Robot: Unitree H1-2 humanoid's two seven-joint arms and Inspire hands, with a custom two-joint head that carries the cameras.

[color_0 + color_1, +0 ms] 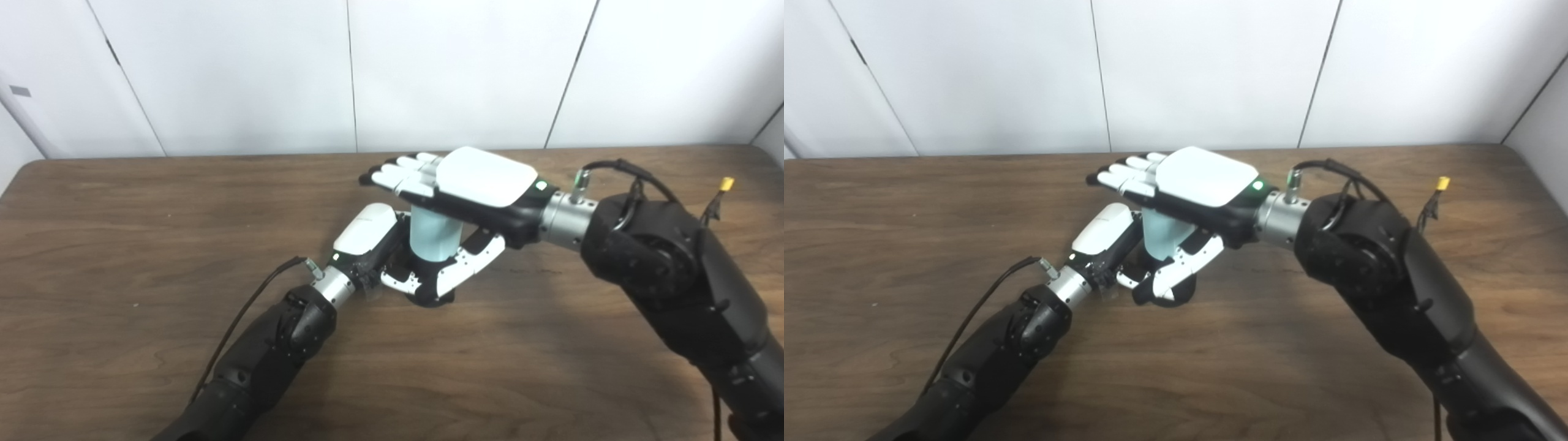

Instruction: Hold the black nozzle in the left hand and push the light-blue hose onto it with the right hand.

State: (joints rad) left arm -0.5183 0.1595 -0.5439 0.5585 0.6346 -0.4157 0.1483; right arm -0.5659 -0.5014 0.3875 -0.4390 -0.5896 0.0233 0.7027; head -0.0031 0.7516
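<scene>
Left eye view: the left hand (392, 251) is gripping the upright light-blue cylindrical hose piece (432, 236) over the brown wooden table (122, 245); the right hand (471, 184) is pressing flat on top, fingers extended.

Right eye view: the black nozzle is partly hidden.

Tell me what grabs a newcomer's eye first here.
The two hands meeting at the table's centre: the right hand lies flat, fingers straight, on top of an upright light-blue hose. The left hand wraps around the hose's base from the left; the black nozzle is barely visible.
</scene>
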